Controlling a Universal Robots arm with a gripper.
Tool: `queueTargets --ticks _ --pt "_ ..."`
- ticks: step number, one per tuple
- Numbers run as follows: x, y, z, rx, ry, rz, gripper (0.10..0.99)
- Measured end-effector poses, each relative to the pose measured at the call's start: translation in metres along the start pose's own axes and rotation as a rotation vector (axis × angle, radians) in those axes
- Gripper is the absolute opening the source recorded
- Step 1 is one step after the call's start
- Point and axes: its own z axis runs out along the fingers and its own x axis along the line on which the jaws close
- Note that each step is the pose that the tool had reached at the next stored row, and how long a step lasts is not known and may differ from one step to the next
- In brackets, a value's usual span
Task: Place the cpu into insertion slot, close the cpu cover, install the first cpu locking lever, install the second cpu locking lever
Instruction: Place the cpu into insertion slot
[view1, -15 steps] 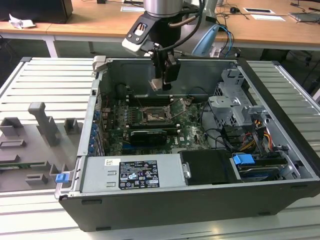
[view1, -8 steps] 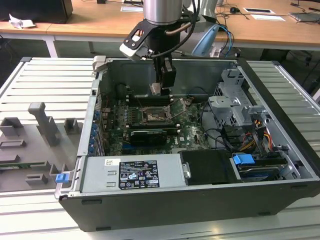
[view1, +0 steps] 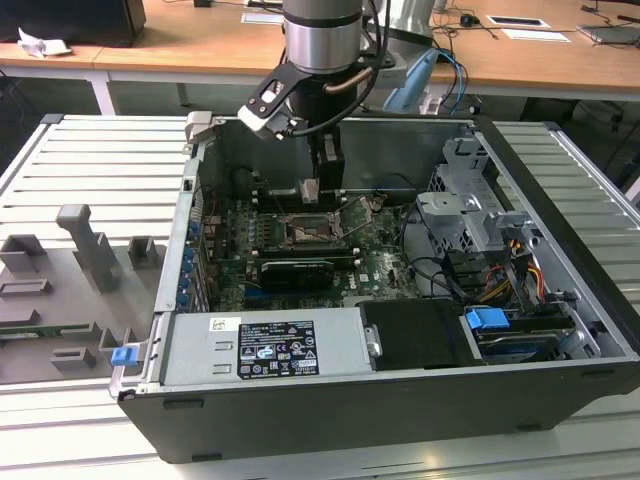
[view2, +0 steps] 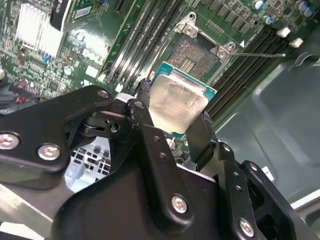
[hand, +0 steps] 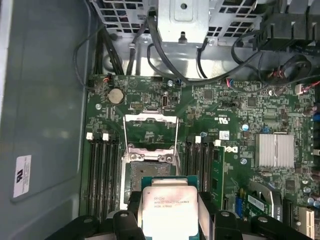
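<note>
- The gripper (view1: 311, 192) has its fingers (view2: 199, 137) clamped on the chip (view2: 177, 100).
- The chip hangs over the open slot (view2: 195, 54).
- Best: keep it flat, corners matched, go slowly.

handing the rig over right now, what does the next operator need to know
Gripper: shut on the cpu, held by its edges, metal top showing.
Cpu: in the air over the circuit board, close to the insertion slot, not seated.
Cpu cover: swung open, slot bare.
A thin locking lever sticks out free beside the slot.
Done: cpu picked up.
Left: seat the cpu, close the cover, install both levers.
</note>
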Motion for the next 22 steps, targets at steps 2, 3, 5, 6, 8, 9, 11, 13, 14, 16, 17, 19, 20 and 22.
queueTargets --ticks 2,3,5,6,8,9,11,13,14,16,17,19,20,22 --pt "0.0 -0.0004 0.0046 0.0 -0.0003 0.005 0.533" --pt "0.0 -0.0005 0.0063 0.0 -0.0003 0.005 0.533" --pt "-0.0001 -0.0008 0.0086 0.0 -0.0003 0.006 0.533" --pt "-0.0001 -0.0008 0.0097 0.0 -0.0004 0.006 0.533" --pt "-0.0002 -0.0014 0.0166 0.0 -0.0004 0.006 0.533" --pt "-0.0003 -0.0017 0.0194 0.0 -0.0004 0.006 0.533" --pt "-0.0003 -0.002 0.0234 0.0 -0.0003 0.006 0.533" --pt "-0.0004 -0.0025 0.0292 0.0 -0.0004 0.006 0.533" --pt "-0.0004 -0.0027 0.0304 0.0 -0.0003 0.006 0.533" --pt "-0.0005 -0.003 0.0346 0.0 -0.0004 0.006 0.533" --pt "-0.0006 -0.0034 0.0391 0.0 -0.0003 0.006 0.533" --pt "-0.0007 -0.0039 0.0448 0.0 -0.0002 0.004 0.533" --pt "-0.0006 -0.0042 0.0474 0.0 -0.0001 0.003 0.533" --pt "0.0002 -0.0046 0.0513 0.0 0.0 0.002 0.533"
